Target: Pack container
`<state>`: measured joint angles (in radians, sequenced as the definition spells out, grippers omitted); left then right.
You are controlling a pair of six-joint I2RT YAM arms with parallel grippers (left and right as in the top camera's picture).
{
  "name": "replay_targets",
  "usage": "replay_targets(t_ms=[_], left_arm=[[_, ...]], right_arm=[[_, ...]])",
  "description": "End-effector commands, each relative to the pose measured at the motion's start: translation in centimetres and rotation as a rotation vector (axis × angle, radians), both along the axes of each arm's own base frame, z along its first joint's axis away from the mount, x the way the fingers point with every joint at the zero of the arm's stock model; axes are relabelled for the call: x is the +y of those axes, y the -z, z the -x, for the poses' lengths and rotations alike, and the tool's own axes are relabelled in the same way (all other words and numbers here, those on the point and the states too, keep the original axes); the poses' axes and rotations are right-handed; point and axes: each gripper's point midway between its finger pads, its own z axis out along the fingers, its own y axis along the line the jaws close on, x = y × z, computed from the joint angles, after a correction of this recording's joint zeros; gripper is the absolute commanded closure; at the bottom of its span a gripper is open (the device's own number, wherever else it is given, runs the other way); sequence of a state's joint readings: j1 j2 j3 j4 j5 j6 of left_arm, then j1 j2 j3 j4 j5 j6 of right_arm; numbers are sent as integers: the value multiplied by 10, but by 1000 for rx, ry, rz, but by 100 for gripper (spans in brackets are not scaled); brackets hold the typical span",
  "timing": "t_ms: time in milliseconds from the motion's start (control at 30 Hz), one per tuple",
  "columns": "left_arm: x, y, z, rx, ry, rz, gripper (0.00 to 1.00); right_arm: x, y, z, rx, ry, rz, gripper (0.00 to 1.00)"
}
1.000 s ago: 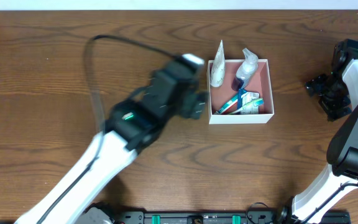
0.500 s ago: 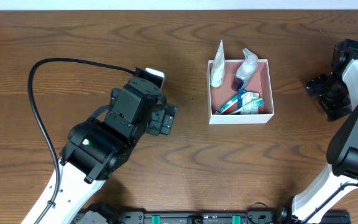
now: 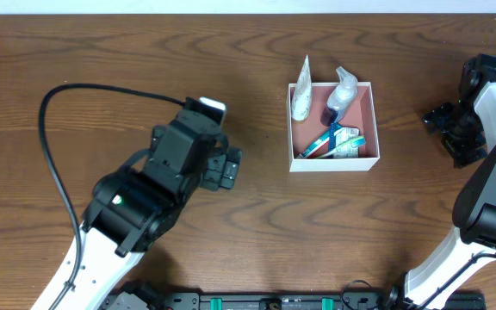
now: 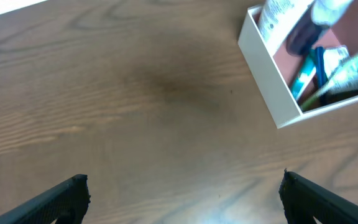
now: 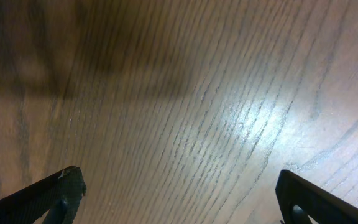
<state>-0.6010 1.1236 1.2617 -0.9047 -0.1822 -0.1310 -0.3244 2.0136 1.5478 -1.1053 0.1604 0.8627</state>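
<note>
At left, the left gripper reaches in from the near-left over the wooden surface, jaws wide, holding nothing. Right of it, well apart, the container holds a white tube, a clear bottle and toothbrushes; the tube's print is unreadable. At the right edge, the right gripper faces the wood, jaws wide

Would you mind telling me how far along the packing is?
Looks essentially done: the container holds a tube, a bottle and toothbrushes. Nothing is in hand: the left gripper and right gripper are open and empty. No items show outside the container, so nothing visible is left.
</note>
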Motion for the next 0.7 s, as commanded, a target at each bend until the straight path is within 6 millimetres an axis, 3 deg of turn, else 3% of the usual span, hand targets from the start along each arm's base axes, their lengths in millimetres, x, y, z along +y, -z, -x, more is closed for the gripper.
replay_targets(t_ms=[0,200,400,667], left_arm=[[15,4,3,-33,-38,65,2],[42,40,2,-169,-16,170,2],[82,77,8,-385,-130,233,2],[104,79,22,-606,-171,285,2]], right_arm=[[-3,-6,0,-13,17,16,1],[-3,-6,0,-13,17,16,1],[-3,-6,0,-13,17,16,1],[-3,-6,0,-13,17,16,1]])
